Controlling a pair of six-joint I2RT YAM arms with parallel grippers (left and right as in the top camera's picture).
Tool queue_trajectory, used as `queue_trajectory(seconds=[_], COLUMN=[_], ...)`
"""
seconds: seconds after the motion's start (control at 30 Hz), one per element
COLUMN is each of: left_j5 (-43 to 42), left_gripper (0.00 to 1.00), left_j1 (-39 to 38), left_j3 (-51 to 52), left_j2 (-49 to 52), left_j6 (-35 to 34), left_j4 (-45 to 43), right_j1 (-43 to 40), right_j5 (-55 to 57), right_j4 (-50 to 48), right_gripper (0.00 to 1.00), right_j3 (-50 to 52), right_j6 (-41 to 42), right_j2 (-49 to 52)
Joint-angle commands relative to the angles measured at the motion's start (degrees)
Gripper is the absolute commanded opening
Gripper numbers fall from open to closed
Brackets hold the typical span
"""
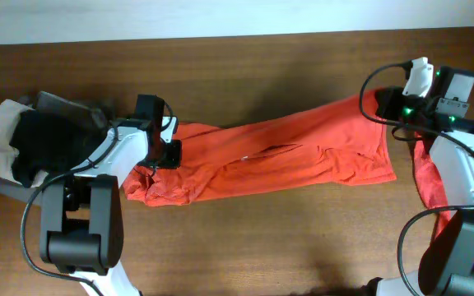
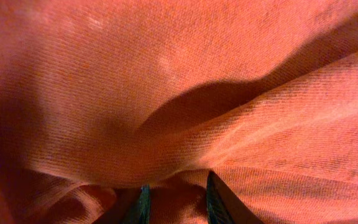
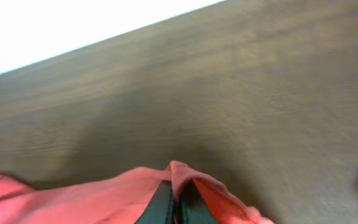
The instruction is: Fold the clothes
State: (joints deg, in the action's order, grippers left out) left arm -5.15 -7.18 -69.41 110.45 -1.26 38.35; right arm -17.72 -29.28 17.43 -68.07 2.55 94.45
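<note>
Shirt (image 1: 286,160) is stretched out long across the wooden table (image 1: 253,238) between my two grippers. It's orange-red and rumpled, running from lower left up to upper right. My left gripper (image 1: 168,153) has the bunched left end: in the wrist view the fingers (image 2: 219,202) sit a bit apart with a fold of cloth packed between them, so that's a grip on the fabric. My right gripper (image 1: 383,105) is at the top right corner, jaws pressed nearly together on a thin ridge of the cloth's edge (it pokes up right between them). A second red garment (image 1: 425,177) lies by the right edge, partly under my right arm, and a pile of dark and pale cloth (image 1: 15,140) sits off to the left, just beside my left arm.
</note>
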Motion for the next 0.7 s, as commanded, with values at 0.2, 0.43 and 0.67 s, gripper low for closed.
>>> queue_trajectory(seconds=[0.2,0.43,0.67], left_j5=[0.44,0.44,0.44], left_gripper=[0.30,0.30,0.30], left_j1=[-0.07,-0.07,-0.07], left_j3=[0.63,0.63,0.63], left_j2=[-0.55,-0.55,-0.55], left_j6=[0.92,0.94,0.94], left_j4=[0.72,0.70,0.72], right_j1=[-0.31,-0.35,-0.35], right_j5=[5.14,22.03,30.62], right_j4=[15.17,26.14,29.05], right_gripper=[0.04,0.05,0.19], right_j3=[-0.94,-0.72,-0.59], right_j6=[-5.73,1.46,6.32], right_j2=[-0.33,-0.33,-0.31])
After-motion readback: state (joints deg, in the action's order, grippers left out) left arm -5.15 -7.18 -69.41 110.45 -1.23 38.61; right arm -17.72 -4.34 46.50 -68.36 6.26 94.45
